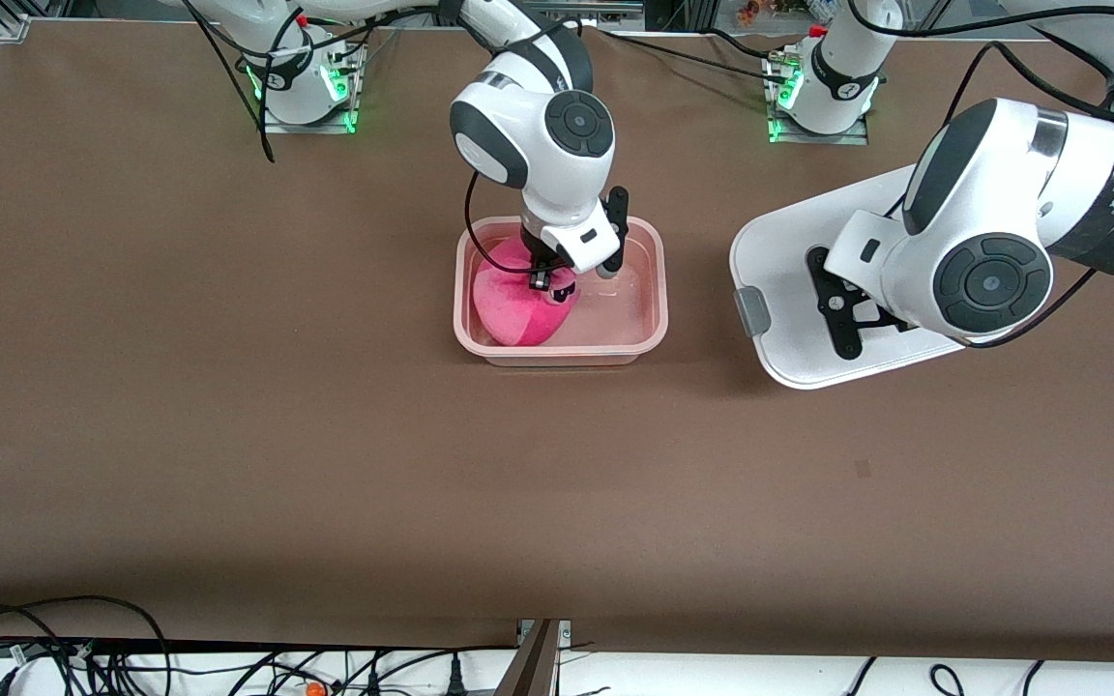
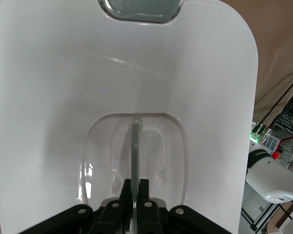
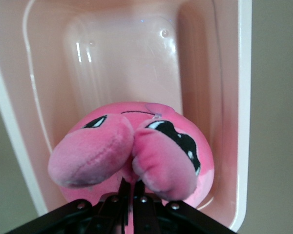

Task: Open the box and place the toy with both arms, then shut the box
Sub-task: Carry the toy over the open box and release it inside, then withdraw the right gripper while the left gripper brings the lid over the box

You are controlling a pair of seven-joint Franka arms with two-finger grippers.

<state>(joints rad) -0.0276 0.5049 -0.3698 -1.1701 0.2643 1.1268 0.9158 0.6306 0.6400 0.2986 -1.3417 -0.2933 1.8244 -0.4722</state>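
Left claw (image 2: pixel 133 207) pinching lid (image 2: pixel 53 97) handle (image 2: pixel 135 151)

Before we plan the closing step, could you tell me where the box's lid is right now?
The lid is off the box, toward the left arm's end of the table, with the left gripper shut on its clear handle.
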